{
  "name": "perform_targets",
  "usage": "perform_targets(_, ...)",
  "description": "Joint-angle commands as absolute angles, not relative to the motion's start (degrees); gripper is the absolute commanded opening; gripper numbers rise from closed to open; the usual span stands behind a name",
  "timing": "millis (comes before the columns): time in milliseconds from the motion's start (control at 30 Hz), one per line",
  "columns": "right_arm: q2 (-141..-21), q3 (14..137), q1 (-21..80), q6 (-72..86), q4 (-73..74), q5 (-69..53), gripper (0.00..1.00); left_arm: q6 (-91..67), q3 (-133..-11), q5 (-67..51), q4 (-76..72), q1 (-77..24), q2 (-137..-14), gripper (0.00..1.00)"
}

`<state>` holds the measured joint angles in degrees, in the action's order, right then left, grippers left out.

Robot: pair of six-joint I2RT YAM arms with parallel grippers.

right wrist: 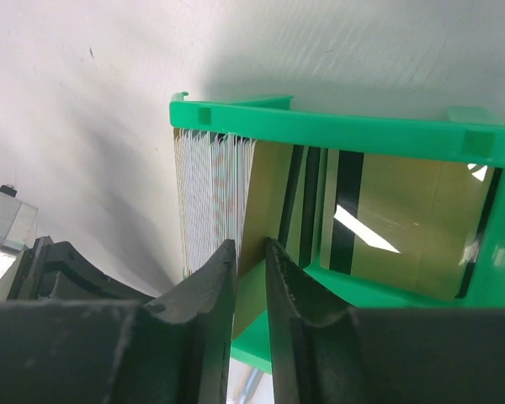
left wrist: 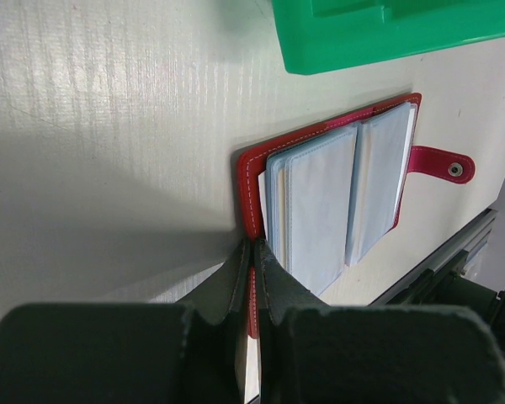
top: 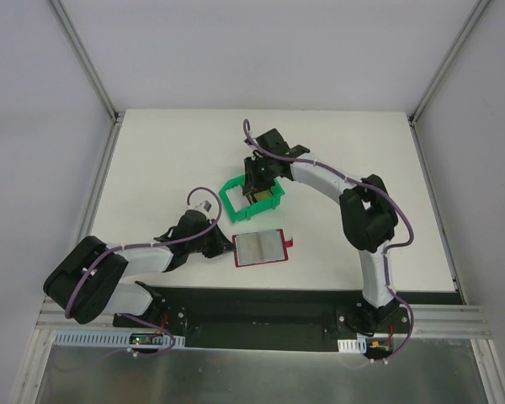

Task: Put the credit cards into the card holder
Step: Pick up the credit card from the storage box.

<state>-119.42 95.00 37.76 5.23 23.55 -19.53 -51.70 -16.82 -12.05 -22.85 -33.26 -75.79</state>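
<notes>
The dark red card holder [top: 259, 247] lies open on the table, its pale blue-grey pockets [left wrist: 320, 202] facing up. My left gripper [left wrist: 252, 252] is shut on its red left edge [left wrist: 251, 198]. The credit cards stand in a green bin [right wrist: 337, 135]: a whitish-grey stack [right wrist: 210, 202] at the left and golden-yellow ones [right wrist: 404, 219] at the right. My right gripper [right wrist: 251, 252] reaches down into the bin, with a golden card [right wrist: 269, 194] between its narrowly open jaws. That card rests against the left finger, and a slim gap shows on its other side.
The green bin [top: 236, 206] sits just behind the card holder, and its corner [left wrist: 387, 34] shows in the left wrist view. The holder's snap tab [left wrist: 442, 164] sticks out to the right. The white tabletop [top: 362, 151] extends on all sides.
</notes>
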Motion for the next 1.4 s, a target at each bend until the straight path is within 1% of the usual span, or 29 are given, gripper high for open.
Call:
perform_targets(0, -114.70, 95.54, 38.32, 4.40, 24.17, -19.43, 0.20, -48.60, -14.94, -9.23, -13.54, -32.52, -78.49, 0.00)
perform_targets(133, -114.00, 95.71, 38.32, 3.87, 25.05, -17.50, 0.13, -48.52, -14.85, -9.14, -13.71, -32.52, -78.66, 0.00)
perform_targets(367, -112.24, 96.51, 38.32, 1.50, 26.63, -10.47, 0.00, -48.69, -14.68, -9.40, -14.15, -32.52, -78.92, 0.00)
perform_targets(500, -109.87, 95.28, 38.32, 1.05, 25.06, -8.88, 0.00, -48.69, -14.68, -9.23, -14.15, -32.52, -78.58, 0.00)
perform_targets(700, -103.11, 89.75, 38.23, 2.19, 20.93, -6.07, 0.00, -48.52, -14.59, -9.75, -14.15, -32.52, -78.75, 0.00)
perform_targets(833, -96.17, 82.99, 37.88, 4.47, 16.36, -5.45, 0.00, -48.25, -14.50, -9.93, -13.98, -32.52, -78.23, 0.00)
perform_targets(967, -89.31, 74.64, 37.79, 7.90, 9.95, -8.25, 0.00, -48.51, -14.06, -10.19, -13.89, -32.52, -77.78, 0.00)
perform_targets(1167, -79.12, 58.56, 38.14, 16.95, -2.87, -12.04, 0.00, -48.34, -14.24, -10.37, -13.97, -32.52, -77.87, 0.00)
perform_targets(1367, -73.49, 49.15, 39.28, 22.14, -5.88, -11.17, 0.00, -48.34, -14.24, -10.63, -14.24, -32.52, -78.05, 0.00)
